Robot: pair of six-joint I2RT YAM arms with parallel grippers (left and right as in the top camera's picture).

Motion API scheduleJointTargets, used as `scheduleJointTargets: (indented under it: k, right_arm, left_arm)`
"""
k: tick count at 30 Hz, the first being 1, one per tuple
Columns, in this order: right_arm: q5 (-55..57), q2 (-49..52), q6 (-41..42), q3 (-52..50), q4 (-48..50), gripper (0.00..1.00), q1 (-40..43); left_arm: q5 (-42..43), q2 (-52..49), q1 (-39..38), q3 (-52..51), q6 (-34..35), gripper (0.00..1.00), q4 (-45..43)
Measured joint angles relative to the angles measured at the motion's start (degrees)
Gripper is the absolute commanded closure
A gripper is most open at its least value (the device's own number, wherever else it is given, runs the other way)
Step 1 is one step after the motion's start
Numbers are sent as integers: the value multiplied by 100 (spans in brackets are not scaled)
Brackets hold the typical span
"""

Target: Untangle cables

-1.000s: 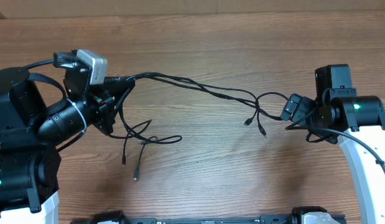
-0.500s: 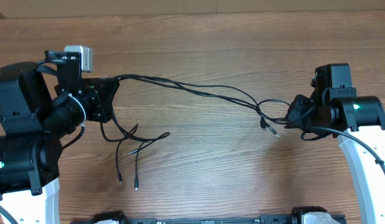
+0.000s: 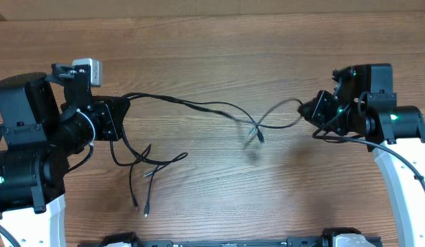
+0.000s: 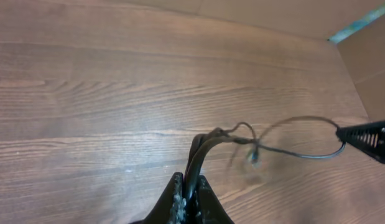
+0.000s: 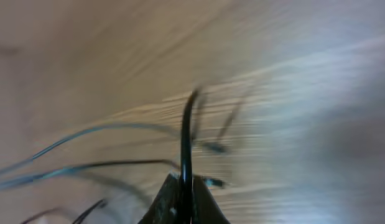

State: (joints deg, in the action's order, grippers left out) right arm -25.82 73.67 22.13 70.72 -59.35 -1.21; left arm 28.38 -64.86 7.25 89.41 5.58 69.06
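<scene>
black arms (image 3: 68, 130), white bases (image 3: 397, 185), green led (image 3: 394, 117).

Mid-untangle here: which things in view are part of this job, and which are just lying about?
Part of the job:
- cables, stretched across the middle
- left claw, shut on them
- right claw, shut on a cord

Not part of it:
- wooden table
- thick arm cable, fixed to the robot
- blue tape strip at the far edge

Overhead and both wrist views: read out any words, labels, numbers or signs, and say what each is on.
None: no text can be read on the cables, the table, the left arm or the right arm.
The green light on the right arm is a lamp, no sign.
The right wrist view is blurred.
</scene>
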Motion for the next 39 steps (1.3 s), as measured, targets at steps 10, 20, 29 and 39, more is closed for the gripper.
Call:
scheduleJointTargets:
  k: [10,20,29,39]
  right_arm:
    - [330,0,-369,-2,-664,0,2]
    - [1364,0,-168,-2,-988,0,4]
    - [1617,0,146,-2,-977,0,7]
    - [1622,0,181,-2,-1019,0,7]
  left_arm:
    - [50,-44,4,0,-13,96,-299]
    - [2055,-55,4,0,-234,96,-2122]
    - [3018,-70,4,11,101,38,-3086]
    - [1703,-857,4,61,-149,37,-426]
